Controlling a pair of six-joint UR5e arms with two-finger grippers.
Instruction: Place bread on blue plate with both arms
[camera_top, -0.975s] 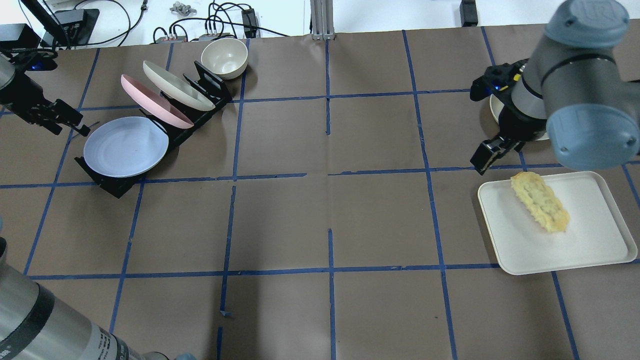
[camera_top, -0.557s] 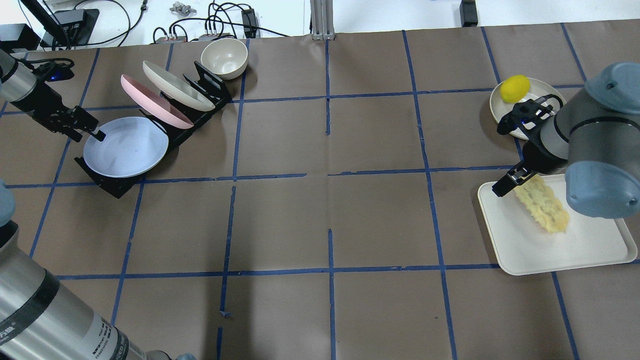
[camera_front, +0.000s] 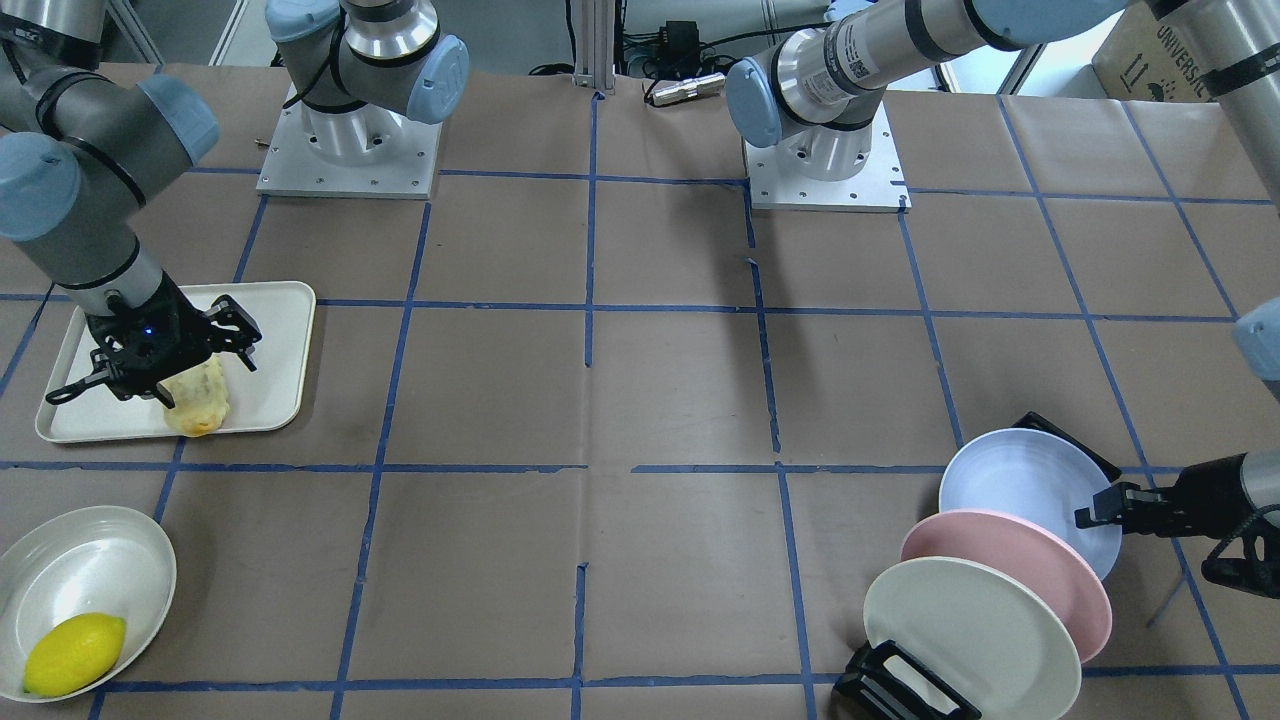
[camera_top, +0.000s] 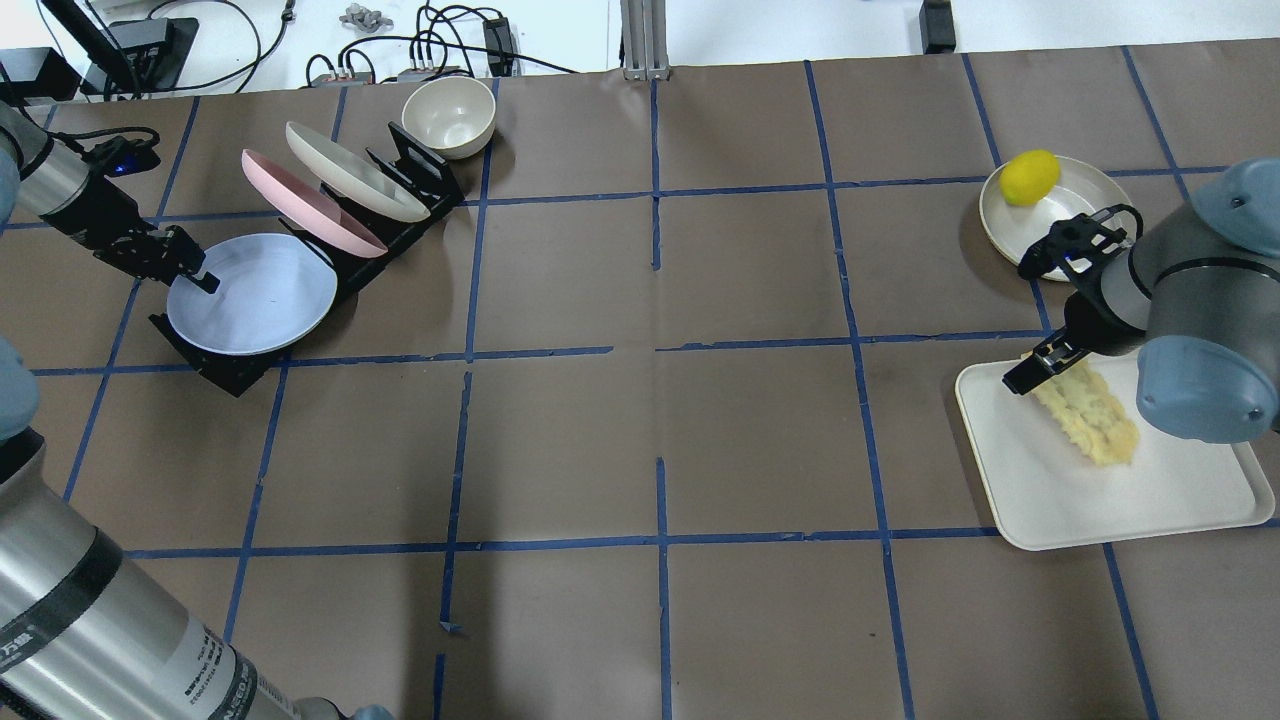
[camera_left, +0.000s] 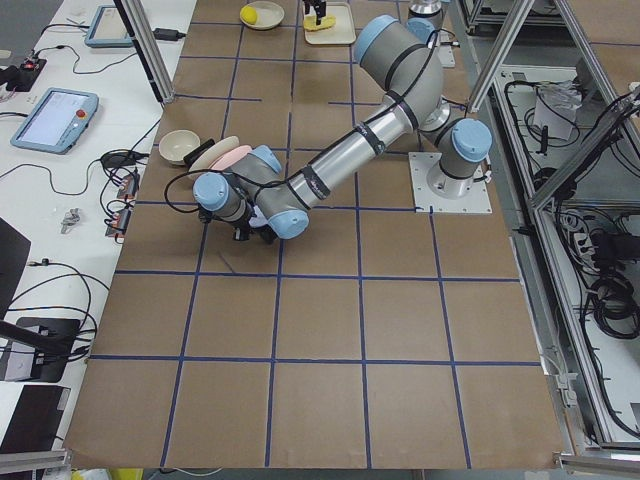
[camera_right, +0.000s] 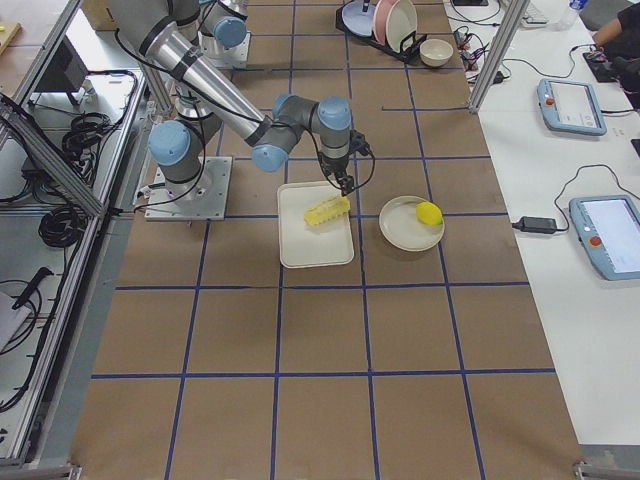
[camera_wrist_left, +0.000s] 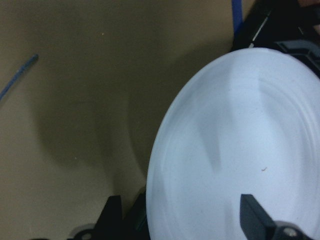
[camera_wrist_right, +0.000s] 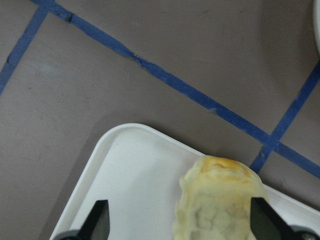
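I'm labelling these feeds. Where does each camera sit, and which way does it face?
Front-facing: across the table, facing robot; left arm appears right.
Overhead: behind the robot, looking forward-down; right arm enters right.
Exterior left: table's left end; left arm nearest.
Exterior right: opposite end; right arm nearest.
Left wrist: left gripper fingertips straddle blue plate rim.
Right wrist: right gripper fingertips above bread.
Shared: front-facing and overhead show lemon.

The bread (camera_top: 1090, 418), a bumpy golden loaf, lies slantwise on the white tray (camera_top: 1180, 490), one end below the spread fingers of the right gripper (camera_top: 1048, 366). The blue plate (camera_top: 252, 293) leans tilted in the black rack (camera_top: 218, 368), its rim between the parted fingers of the left gripper (camera_top: 195, 272).
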